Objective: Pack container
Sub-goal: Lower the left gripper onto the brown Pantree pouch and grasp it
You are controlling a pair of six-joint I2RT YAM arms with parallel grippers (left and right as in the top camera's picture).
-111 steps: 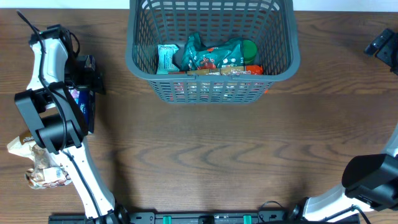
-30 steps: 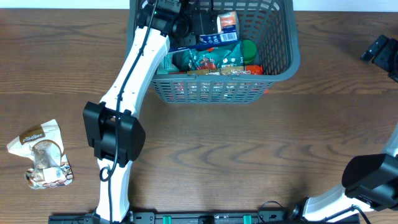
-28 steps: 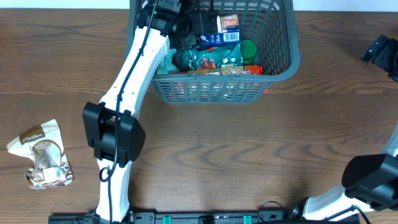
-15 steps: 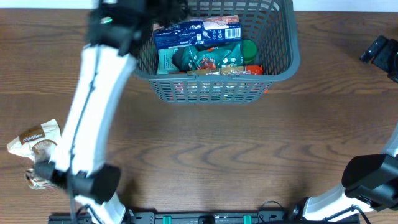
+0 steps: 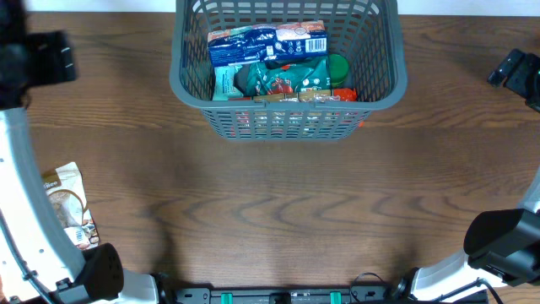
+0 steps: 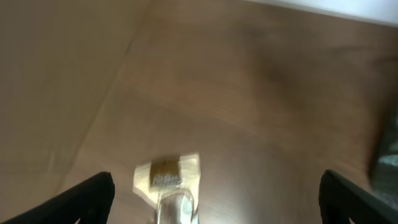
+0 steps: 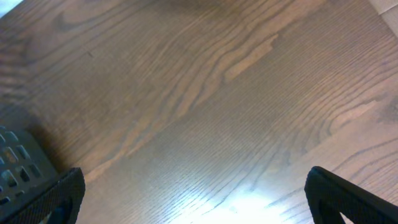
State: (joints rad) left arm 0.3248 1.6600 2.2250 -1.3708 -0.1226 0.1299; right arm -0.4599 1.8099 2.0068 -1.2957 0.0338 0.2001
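Note:
The dark grey slotted container point(image 5: 190, 84) stands at the table's far middle. A blue packet point(image 5: 253, 44) lies on top of a green pouch point(image 5: 287, 76) and other packs inside it. A beige snack bag point(image 5: 66, 198) lies on the table at the left, partly behind my left arm. My left gripper point(image 5: 42, 63) is high over the table's far left, open and empty. In the blurred left wrist view point(image 6: 224, 198) the snack bag point(image 6: 166, 180) lies below it. My right gripper point(image 5: 515, 72) is open and empty at the far right.
The right wrist view point(image 7: 196, 194) shows bare wood and a corner of the container point(image 7: 15, 165) at lower left. The container's edge shows at the right of the left wrist view point(image 6: 390, 155). The table's far edge runs behind the container.
My left gripper let go of the blue packet, which now lies in the container. The arm swung out of the container to the far left of the table.

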